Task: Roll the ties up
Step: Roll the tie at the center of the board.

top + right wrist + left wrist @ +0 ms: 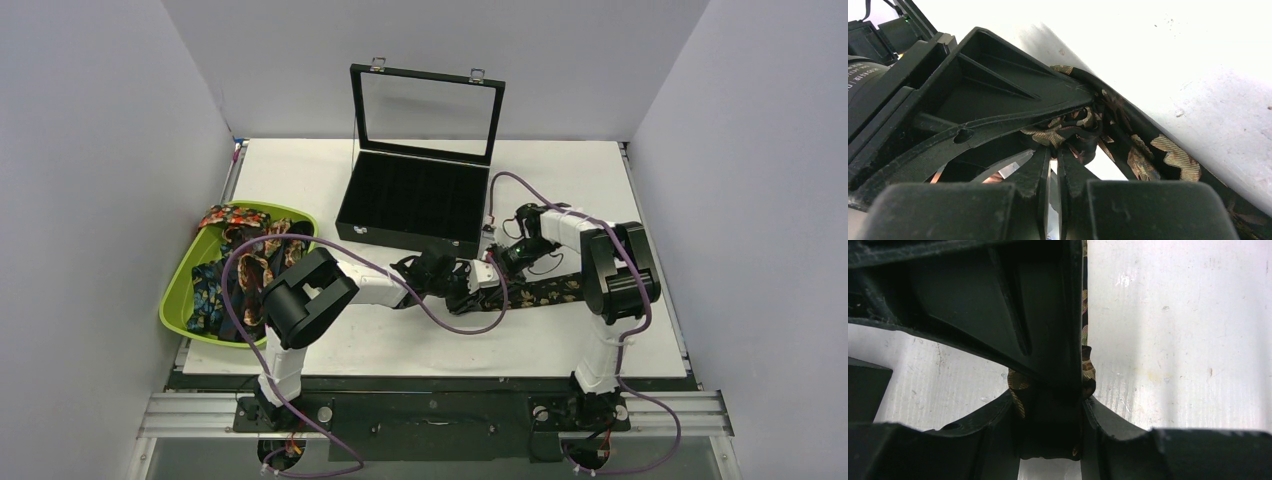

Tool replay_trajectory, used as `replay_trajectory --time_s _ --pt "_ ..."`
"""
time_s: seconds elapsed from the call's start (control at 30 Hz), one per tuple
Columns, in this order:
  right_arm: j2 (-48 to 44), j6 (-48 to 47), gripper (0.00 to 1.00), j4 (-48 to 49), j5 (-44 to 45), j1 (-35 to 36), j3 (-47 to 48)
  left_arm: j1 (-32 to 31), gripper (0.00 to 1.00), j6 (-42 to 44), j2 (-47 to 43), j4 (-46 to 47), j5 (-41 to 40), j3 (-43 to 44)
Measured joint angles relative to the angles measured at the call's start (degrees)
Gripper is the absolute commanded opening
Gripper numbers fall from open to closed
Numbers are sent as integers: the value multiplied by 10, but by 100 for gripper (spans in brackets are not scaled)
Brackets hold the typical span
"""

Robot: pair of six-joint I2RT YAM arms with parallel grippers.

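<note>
A dark tie with tan-gold florals point(545, 292) lies on the white table in front of the right arm, and its left end is lifted between the two grippers. My left gripper point(445, 275) is closed around a bunched, folded part of that end point(1088, 372); its own view shows it point(1050, 395) gripping the dark fabric. My right gripper point(497, 262) meets it from the right. In its own view it point(1055, 147) is almost fully shut, pinching crumpled tie fabric point(1168, 157) at its tips. Each gripper's finger fills much of the other's view.
A green bin point(178, 290) at the left holds several other patterned ties point(240, 262). A black compartment box point(415, 205) with its glass lid standing open sits behind the grippers. Purple cables point(455, 322) loop over the table by both arms.
</note>
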Motion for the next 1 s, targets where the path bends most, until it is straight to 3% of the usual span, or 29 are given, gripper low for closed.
replay_trajectory --time_s 0.07,0.1,0.17,0.27,0.47,0.57,0.6,0.67,0.77,0.83,0.9,1.0 --pt "0 0 20 1 -4 -5 -2 0 23 0 0 0 0 0" --pt "-1 1 36 2 -7 -7 -4 0 23 1 0 0 1 0" --pt "-3 5 52 10 -5 -10 -10 0 23 2 0 0 2 0" --pt "-15 20 55 35 7 -14 -23 2 24 2 0 0 4 0" --pt "-33 54 46 83 11 2 -27 4 24 2 0 0 4 0" --pt "-33 59 31 89 10 7 -29 6 24 2 0 -1 5 0" --pt "-33 58 18 90 8 7 -30 6 24 2 0 -1 5 0" --pt "-33 55 3 89 2 9 -31 6 24 2 0 -2 5 0" --pt "-33 42 0 86 -1 9 -32 6 27 2 0 -2 5 0" --pt "-33 34 0 85 -1 8 -32 7 32 2 0 -2 6 0" --pt "-31 27 0 84 -1 3 -31 8 53 0 0 -1 6 0" --pt "-24 13 0 74 4 -3 -30 14 66 -7 -3 8 15 -8"
